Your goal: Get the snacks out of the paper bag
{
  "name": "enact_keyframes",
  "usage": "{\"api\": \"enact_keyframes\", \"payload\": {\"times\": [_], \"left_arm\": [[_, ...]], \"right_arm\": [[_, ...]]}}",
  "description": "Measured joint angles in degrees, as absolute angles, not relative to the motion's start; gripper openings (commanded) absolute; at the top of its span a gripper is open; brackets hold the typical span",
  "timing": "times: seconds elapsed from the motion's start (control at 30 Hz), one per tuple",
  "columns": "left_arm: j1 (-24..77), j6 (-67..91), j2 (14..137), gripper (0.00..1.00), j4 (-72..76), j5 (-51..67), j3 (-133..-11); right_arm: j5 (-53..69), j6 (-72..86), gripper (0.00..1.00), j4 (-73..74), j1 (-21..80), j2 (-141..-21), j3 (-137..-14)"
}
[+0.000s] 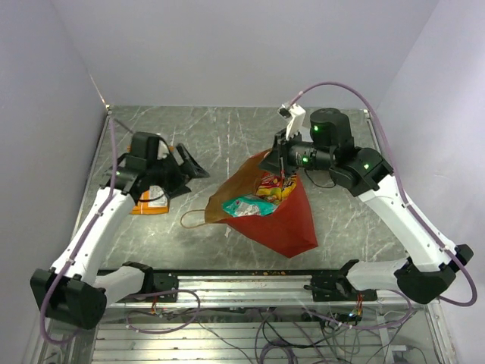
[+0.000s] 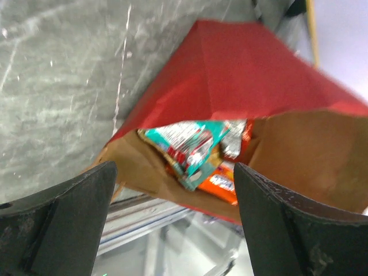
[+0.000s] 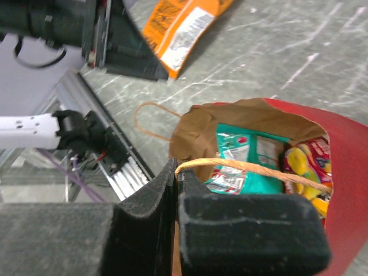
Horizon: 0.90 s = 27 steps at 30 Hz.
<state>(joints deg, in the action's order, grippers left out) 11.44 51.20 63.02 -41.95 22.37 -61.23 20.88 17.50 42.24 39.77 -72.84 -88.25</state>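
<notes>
The red paper bag (image 1: 292, 224) lies at the table's middle, its brown mouth facing left. Snacks show in the mouth: a teal packet (image 1: 246, 205) and a yellow-red one (image 1: 274, 186). My right gripper (image 1: 282, 161) is above the bag's far rim. It is shut on a tan loop handle (image 3: 253, 168), as the right wrist view shows (image 3: 177, 169). My left gripper (image 1: 189, 168) hangs open and empty, left of the bag. Between its fingers (image 2: 175, 224) I see the teal packet (image 2: 184, 144) and an orange one (image 2: 221, 184). An orange chip bag (image 1: 149, 203) lies flat on the table under the left arm.
The bag's second handle (image 1: 193, 218) trails on the table to the left of the mouth. A metal rail (image 1: 227, 284) runs along the near edge. Grey walls close in the left, back and right sides.
</notes>
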Motion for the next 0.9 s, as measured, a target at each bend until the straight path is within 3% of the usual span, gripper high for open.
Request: {"api": "enact_keyframes", "payload": {"times": [0.17, 0.37, 0.5, 0.7, 0.83, 0.87, 0.9], "left_arm": [[24.05, 48.27, 65.41, 0.93, -46.44, 13.41, -62.19], [32.47, 45.21, 69.95, 0.96, -50.30, 6.04, -62.13], [34.37, 43.44, 70.59, 0.91, -52.95, 3.07, -62.13], [34.52, 40.75, 69.82, 0.98, -56.53, 0.32, -61.93], [34.57, 39.53, 67.81, 0.93, -57.08, -0.38, -59.46], [34.57, 39.31, 67.83, 0.89, -56.97, -0.19, -58.70], [34.57, 39.16, 68.10, 0.78, -56.80, 0.14, -57.98]], "right_arm": [[13.78, 17.56, 0.00, 44.99, 39.77, -72.60, -88.88], [8.93, 18.41, 0.00, 45.78, 39.77, -70.43, -87.35], [6.76, 18.92, 0.00, 45.98, 39.77, -69.89, -87.42], [3.38, 19.07, 0.00, 48.23, 39.77, -70.39, -88.60], [1.69, 18.44, 0.00, 48.51, 39.77, -70.43, -89.52], [1.65, 17.85, 0.00, 48.51, 39.77, -70.43, -89.56], [1.61, 17.26, 0.00, 48.51, 39.77, -70.43, -89.56]]}}
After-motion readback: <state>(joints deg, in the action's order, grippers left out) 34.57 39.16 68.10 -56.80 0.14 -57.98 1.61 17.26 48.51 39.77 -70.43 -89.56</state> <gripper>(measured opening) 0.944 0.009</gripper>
